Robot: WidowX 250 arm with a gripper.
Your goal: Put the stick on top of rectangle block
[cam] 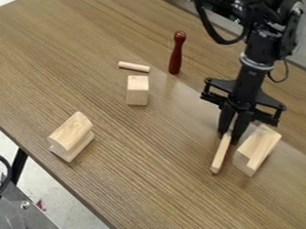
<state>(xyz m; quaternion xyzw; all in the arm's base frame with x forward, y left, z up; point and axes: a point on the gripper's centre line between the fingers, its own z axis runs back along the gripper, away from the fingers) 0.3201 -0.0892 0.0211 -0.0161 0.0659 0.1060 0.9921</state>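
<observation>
- Table (145, 184), brown wood grain; one edge slants from the left side down to the bottom, the far edge from the top down to the right side.
- Span of tabletop between the stick and the waisted block at left: broad, bare wood grain.
- Gap between the stick and the grooved block at right: narrow.
- Waisted block (72, 135), pale wood, rounded top; near the table's lower-left edge.
- Grooved block (256, 150), pale wood, set at a slant; just beside the gripper, on its right in the view.
- Rectangular block (137, 90), small, pale, smooth-faced; up and left of the gripper in the view.
- Dowel (134, 66), short, round, pale; lying just beyond the rectangular block.
- Turned peg (177, 53), dark red, knobbed at one end; right of the dowel.
- Gripper (230, 135), black, hanging from upper right; fingers pinching the stick between them.
- Stick (220, 156), pale wood, slender, straight-sided; one end between the fingers, the other pointing toward the bottom of the view, well apart from the rectangular block.
</observation>
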